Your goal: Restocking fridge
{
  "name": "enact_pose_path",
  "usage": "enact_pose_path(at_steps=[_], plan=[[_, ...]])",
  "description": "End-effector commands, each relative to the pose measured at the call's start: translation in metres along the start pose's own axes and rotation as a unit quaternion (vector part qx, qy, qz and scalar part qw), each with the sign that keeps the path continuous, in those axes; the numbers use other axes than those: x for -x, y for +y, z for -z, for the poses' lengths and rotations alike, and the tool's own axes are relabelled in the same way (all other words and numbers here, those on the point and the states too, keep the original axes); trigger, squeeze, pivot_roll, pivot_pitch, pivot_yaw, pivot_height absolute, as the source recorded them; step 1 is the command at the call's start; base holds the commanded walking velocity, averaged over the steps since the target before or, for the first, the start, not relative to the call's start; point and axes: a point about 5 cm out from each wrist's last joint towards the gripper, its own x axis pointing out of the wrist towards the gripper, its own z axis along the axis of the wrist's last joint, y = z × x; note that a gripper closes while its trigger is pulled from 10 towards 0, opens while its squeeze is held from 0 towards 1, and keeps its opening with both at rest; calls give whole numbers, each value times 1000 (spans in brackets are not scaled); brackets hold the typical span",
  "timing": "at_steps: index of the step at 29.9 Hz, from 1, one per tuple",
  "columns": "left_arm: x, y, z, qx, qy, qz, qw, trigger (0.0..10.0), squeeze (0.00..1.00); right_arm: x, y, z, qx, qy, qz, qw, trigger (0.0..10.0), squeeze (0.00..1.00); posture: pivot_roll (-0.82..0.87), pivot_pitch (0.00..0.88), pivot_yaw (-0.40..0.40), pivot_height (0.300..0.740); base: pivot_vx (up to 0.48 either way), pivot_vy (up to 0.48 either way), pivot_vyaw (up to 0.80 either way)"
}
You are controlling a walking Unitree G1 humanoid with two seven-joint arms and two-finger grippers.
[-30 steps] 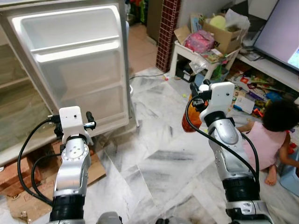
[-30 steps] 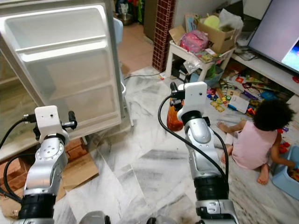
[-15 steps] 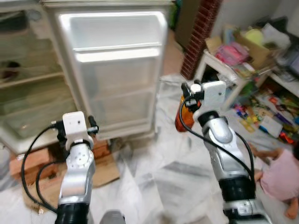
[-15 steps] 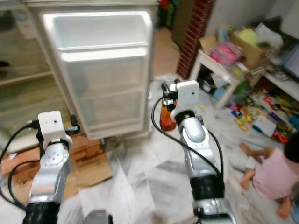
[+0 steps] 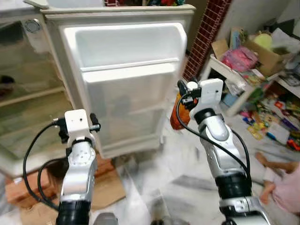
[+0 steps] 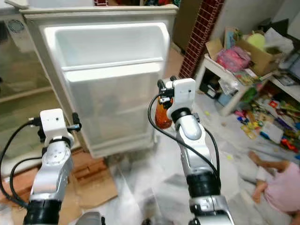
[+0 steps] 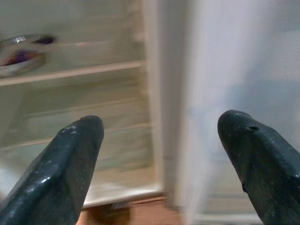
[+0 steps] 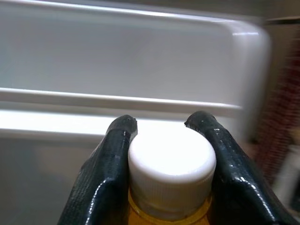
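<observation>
White cap (image 8: 171, 164) and orange bottle (image 6: 162, 115) sit clamped between the right gripper's (image 8: 166, 129) black fingers, held up just in front of the open fridge door (image 5: 136, 79) and its shelves. Left gripper (image 7: 159, 140) is spread wide, holding nothing, pointed at the fridge's inside shelves (image 7: 70, 72).

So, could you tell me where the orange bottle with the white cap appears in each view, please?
Left eye view: the bottle hangs from the right gripper, right of centre, before the fridge door.
Right eye view: near centre, against the door's right edge.
Right wrist view: bottom centre, its white cap clamped between the fingers.
Left wrist view: not in it.
Shared landmark: the open fridge door.
</observation>
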Motion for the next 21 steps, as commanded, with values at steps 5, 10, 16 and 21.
enact_pose_path(at_steps=[5, 10, 16, 21], plan=[[4, -14, -6, 7, -12, 15, 1000, 10000, 0, -1, -12, -10, 13, -20, 10, 1000, 10000, 0, 55, 33, -70, 740, 0, 0, 0], [6, -15, -4, 6, -11, 19, 1000, 10000, 0, 0, -10, -8, 12, -19, 7, 1000, 10000, 0, 57, 30, -68, 740, 0, 0, 0], [7, -14, -4, 6, -10, 17, 1000, 10000, 0, -1, -6, -7, 12, -19, -7, 1000, 10000, 0, 58, 31, -65, 740, 0, -480, 0], [7, -13, -5, 2, -13, 10, 1000, 10000, 0, -1, -3, -7, 13, -19, -20, 1000, 10000, 0, 59, 29, -65, 740, 0, -364, 0]])
